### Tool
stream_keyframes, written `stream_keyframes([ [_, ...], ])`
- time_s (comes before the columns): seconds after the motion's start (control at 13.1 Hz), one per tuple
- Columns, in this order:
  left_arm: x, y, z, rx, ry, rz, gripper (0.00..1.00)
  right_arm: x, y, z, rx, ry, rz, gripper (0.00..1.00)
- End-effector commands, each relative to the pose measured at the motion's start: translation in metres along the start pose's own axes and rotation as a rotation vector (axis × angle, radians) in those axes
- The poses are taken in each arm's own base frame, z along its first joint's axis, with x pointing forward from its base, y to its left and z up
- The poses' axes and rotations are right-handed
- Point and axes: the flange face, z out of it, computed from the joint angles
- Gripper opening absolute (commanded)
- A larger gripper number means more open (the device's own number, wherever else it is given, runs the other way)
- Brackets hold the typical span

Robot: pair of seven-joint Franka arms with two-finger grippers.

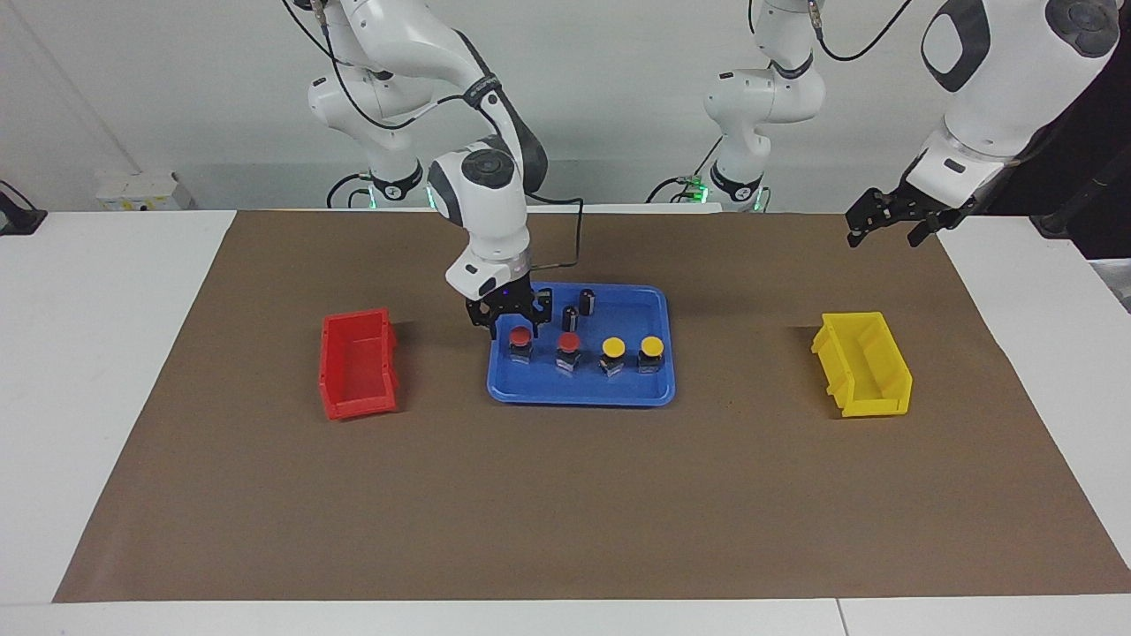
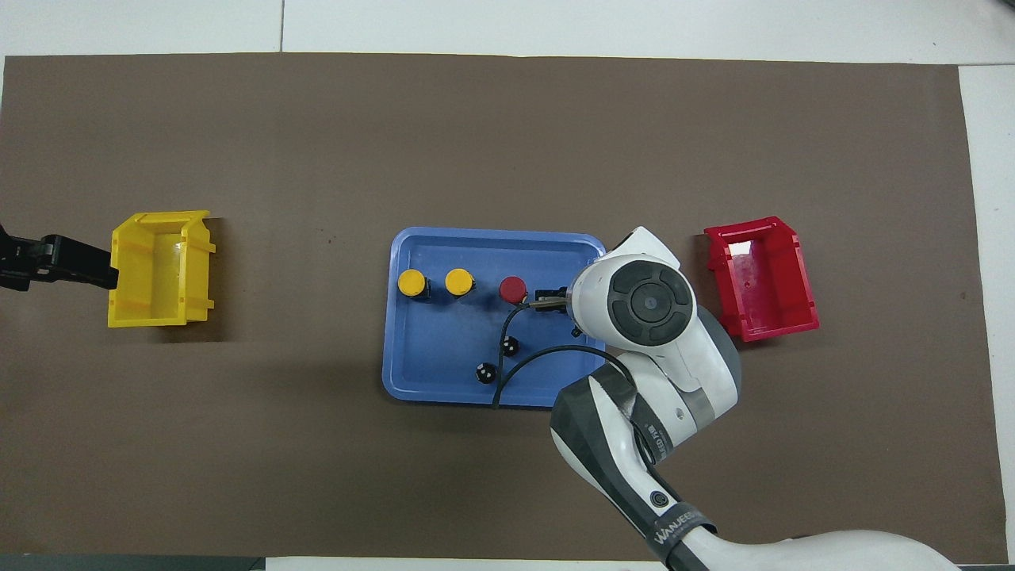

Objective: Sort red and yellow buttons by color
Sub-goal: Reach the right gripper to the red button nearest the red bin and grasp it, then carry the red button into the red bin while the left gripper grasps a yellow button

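Four buttons stand in a row in the blue tray (image 1: 583,393): two red (image 1: 520,336) (image 1: 569,342) and two yellow (image 1: 613,346) (image 1: 652,344). My right gripper (image 1: 515,325) is open, low over the red button at the right arm's end of the row, with a finger on either side of its cap. In the overhead view the right arm hides that button. The other red button (image 2: 513,289) and both yellow ones (image 2: 411,282) (image 2: 459,281) show there. My left gripper (image 1: 886,223) is open and empty, and waits raised near the yellow bin (image 1: 864,362).
A red bin (image 1: 358,364) stands beside the tray toward the right arm's end, and the yellow bin toward the left arm's end. Both bins look empty. Two small dark cylinders (image 1: 586,302) (image 1: 570,318) stand in the tray, nearer to the robots than the buttons.
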Motion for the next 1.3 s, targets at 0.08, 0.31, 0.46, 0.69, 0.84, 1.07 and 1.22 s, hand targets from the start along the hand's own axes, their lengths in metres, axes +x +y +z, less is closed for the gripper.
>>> stream_keyframes([
  [0.08,-0.009,-0.003,-0.002,-0.001,0.019,-0.008,1.00,0.001,0.000,0.004,-0.002,0.024,-0.033,0.65],
  [0.31,-0.008,-0.002,-0.001,-0.001,0.020,-0.007,1.00,0.000,-0.001,0.004,-0.001,0.025,-0.036,0.46],
  [0.46,-0.004,0.001,-0.004,0.001,0.054,0.002,1.00,0.008,0.000,-0.002,0.006,0.031,-0.023,0.35],
  [0.69,0.009,0.048,0.009,0.006,0.123,0.073,1.00,0.035,-0.004,-0.035,-0.018,0.004,-0.007,0.33],
  [0.84,0.023,0.117,0.041,0.001,0.128,0.037,1.00,0.056,0.020,-0.079,-0.058,-0.040,0.007,0.33],
  [1.07,0.041,0.208,0.107,-0.012,0.142,-0.037,0.94,0.059,0.097,-0.125,-0.086,-0.094,-0.063,0.33],
  [1.22,0.040,0.240,0.143,-0.004,0.121,-0.026,0.88,0.056,0.159,-0.138,-0.091,-0.127,-0.102,0.33],
])
